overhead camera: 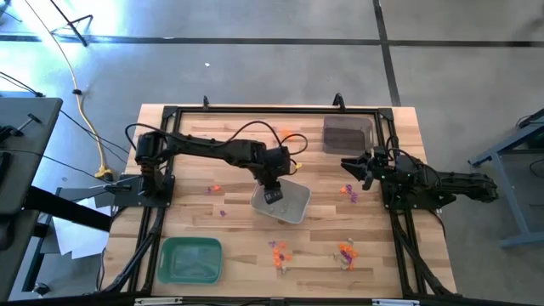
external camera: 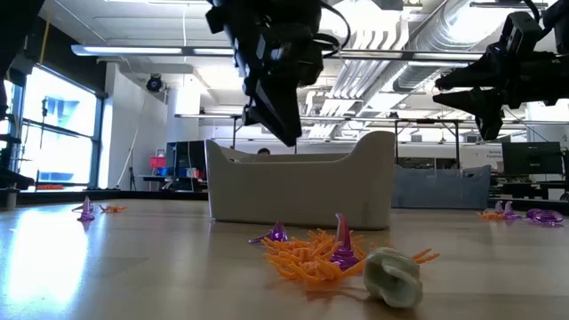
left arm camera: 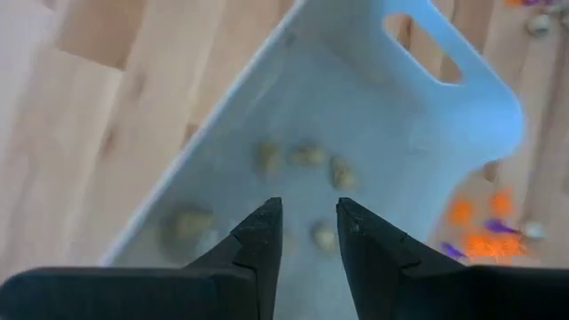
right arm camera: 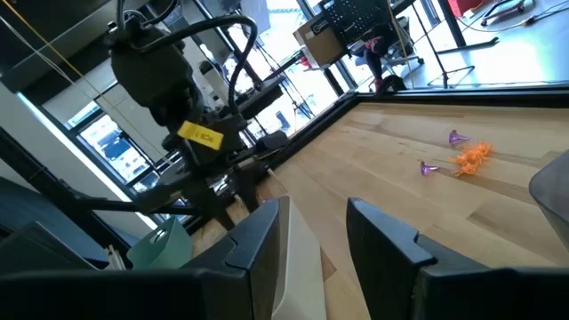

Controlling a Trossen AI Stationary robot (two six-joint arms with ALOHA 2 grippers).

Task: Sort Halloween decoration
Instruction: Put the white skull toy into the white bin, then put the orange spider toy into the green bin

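The left pincer [overhead camera: 273,195] hung over the pale grey tray [overhead camera: 291,208] near the middle of the bench [overhead camera: 238,246], its two dark fingers [left arm camera: 262,236] parted with nothing between them. Directly below, on the tray's floor, lay several small whitish-beige trinkets [left arm camera: 307,157] (blurred lumps in the wrist view, so I could not make out their shapes). Just beyond the tray's handle end, a few orange and purple pieces [left arm camera: 494,240] lay on the wood. Toward the near edge of the bench sat two more little heaps: an orange-and-purple cluster [overhead camera: 279,252] in front of the tray and a second cluster [overhead camera: 346,252] off to its right; from table height the spiky orange tangle [external camera: 307,253] had purple cones stuck in it and a pale rounded piece [external camera: 394,276] touching its side. Stray bits [overhead camera: 218,189] lay left of the tray too. The right pincer [overhead camera: 350,164] hovered above the bench's right side, released and empty, near a purple-and-orange scatter [overhead camera: 349,192] and beside the dark tray [overhead camera: 347,133] at the far right corner. A green tray [overhead camera: 191,259] sat at the near left corner, well apart from both arms.
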